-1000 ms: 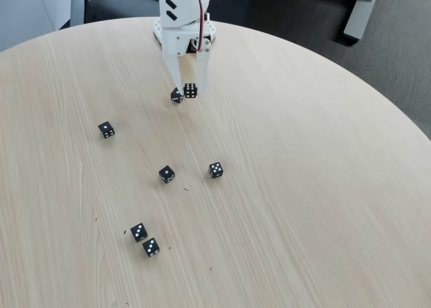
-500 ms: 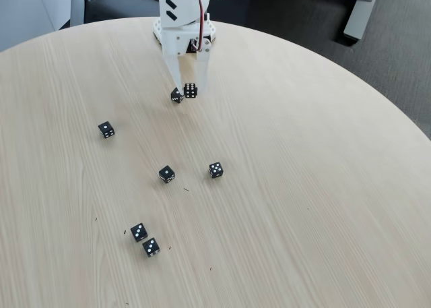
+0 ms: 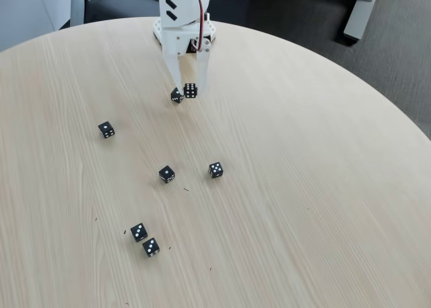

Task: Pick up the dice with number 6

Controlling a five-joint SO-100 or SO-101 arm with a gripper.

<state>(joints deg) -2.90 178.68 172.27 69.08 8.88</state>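
We see the white two-finger gripper [image 3: 188, 90] pointing down at the pale wooden round table [image 3: 303, 187], its fingers closed on the small black six-pip die [image 3: 190, 90], which sits between the fingertips. Another small black die [image 3: 176, 96] lies just outside its right finger, touching or nearly so.

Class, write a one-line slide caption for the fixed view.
White end effector straddles a six-pip die on a round wooden table, six other dice scattered.
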